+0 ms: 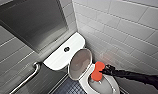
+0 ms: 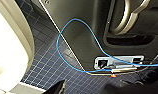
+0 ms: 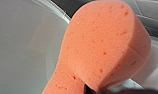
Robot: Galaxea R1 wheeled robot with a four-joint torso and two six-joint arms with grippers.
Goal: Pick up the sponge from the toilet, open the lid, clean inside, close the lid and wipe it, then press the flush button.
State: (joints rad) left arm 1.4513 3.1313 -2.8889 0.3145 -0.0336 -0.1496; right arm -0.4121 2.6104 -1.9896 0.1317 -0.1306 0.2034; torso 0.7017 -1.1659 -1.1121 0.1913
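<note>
The right hand (image 1: 103, 71) is clamped on the sponge (image 1: 96, 75), over the bowl of the toilet (image 1: 57, 58) at 4 o'clock from the raised lid (image 1: 80, 63), and hard scrubbing could well twist the soft sponge loose into the bowl.

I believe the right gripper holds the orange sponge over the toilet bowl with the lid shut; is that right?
Not quite: the lid is raised, its greyish inner face showing, as the head view makes plain. The rest stands: the right gripper holds the sponge over the bowl of the toilet.
</note>
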